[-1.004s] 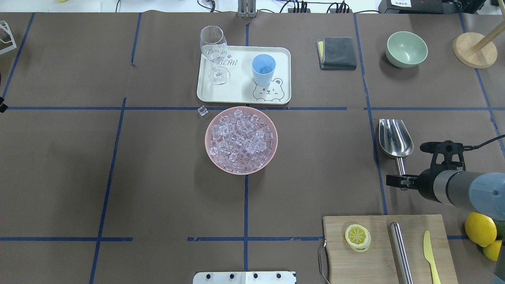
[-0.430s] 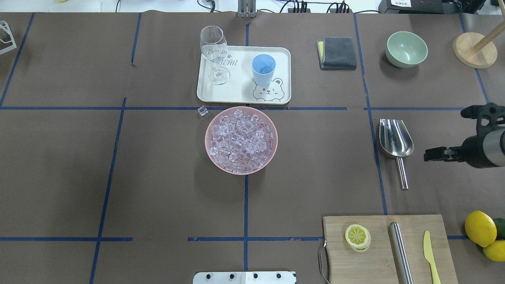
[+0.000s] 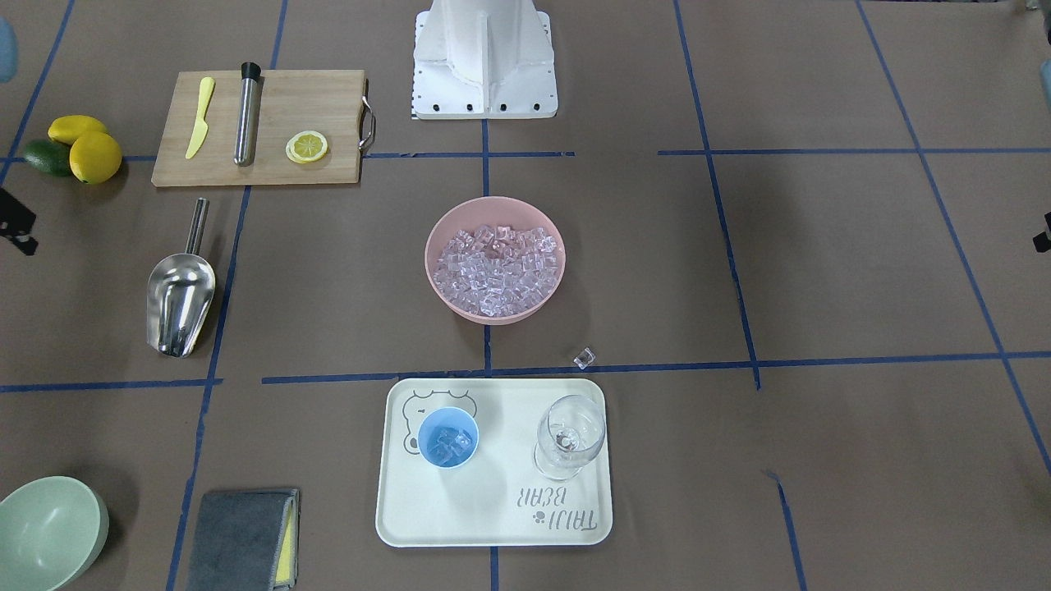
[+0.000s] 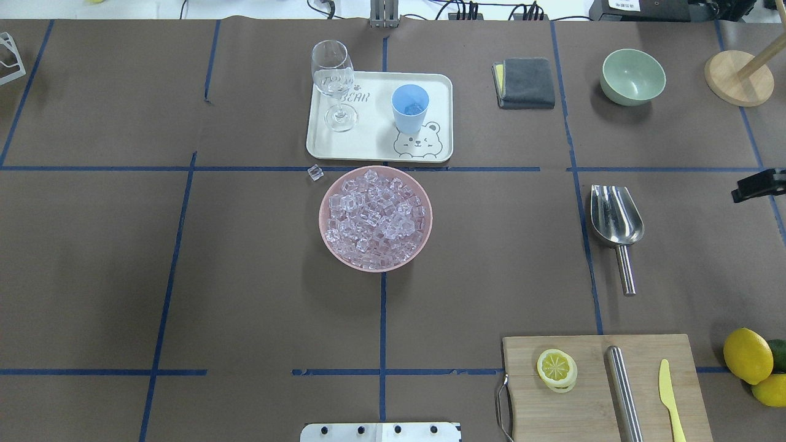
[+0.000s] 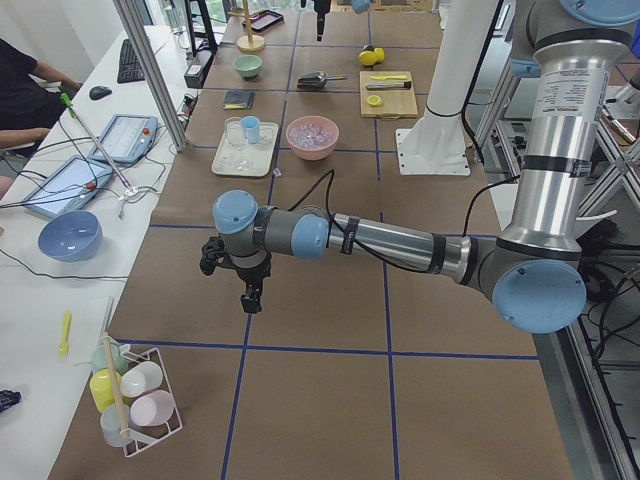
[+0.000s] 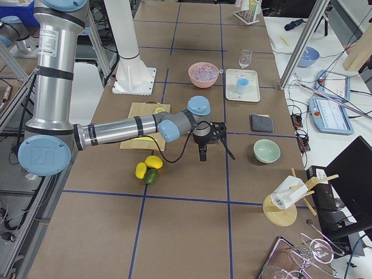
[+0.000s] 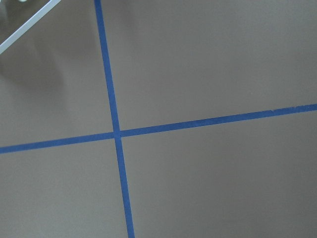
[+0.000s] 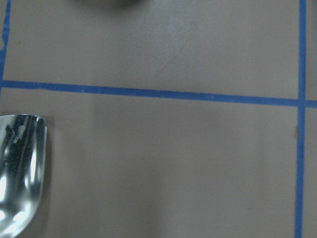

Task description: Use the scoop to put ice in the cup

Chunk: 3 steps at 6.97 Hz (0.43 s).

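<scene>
The brown surface (image 4: 245, 276) carries everything. The right arm hangs low over its right edge. The right gripper (image 4: 758, 184) is clear of the scoop, and whether its jaws are released or clenched I cannot tell. The left gripper (image 5: 250, 290) hangs over the bare left end, well apart from the work, and its jaws are just as unreadable.

The cream tray (image 4: 368, 147) sits midway along the far edge. The pink bowl (image 4: 376, 268) is just nearer, at the centre, so only a short carry joins them. The scoop (image 4: 616, 212) lies flat toward the right edge with its handle pointing at the robot's edge, which suits a pickup by the right arm. The cup (image 4: 409, 110) stands upright on the tray with a few cubes inside. The ice (image 4: 374, 218) heaps the bowl, and one stray cube (image 4: 315, 172) lies beside it.
</scene>
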Tool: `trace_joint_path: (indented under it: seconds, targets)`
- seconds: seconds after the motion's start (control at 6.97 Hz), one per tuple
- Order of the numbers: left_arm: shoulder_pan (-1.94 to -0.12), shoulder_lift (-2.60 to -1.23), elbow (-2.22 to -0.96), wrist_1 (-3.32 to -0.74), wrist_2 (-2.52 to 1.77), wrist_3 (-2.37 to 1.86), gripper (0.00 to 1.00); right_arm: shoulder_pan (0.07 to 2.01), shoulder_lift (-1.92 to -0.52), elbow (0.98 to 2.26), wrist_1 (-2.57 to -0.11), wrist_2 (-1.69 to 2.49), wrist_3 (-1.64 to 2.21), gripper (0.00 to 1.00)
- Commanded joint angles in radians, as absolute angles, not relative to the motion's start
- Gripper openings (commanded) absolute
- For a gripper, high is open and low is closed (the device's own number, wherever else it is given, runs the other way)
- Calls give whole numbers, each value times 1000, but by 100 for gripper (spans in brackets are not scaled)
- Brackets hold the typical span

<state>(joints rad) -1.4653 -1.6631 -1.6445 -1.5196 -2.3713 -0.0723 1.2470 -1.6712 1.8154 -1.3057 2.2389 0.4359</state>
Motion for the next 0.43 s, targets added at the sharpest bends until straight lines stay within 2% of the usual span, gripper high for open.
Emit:
trace_joint_path:
  seconds: [0.0, 0.29]
  targets:
    - [-1488, -1637, -1637, -1516, -2379, -64, 100, 1443, -1611, 1645, -1402, 2339, 107, 100]
    - [-1485, -1634, -1637, -1511, -2378, -66, 100, 1508, -1582, 1631, -1562, 2339, -92, 100]
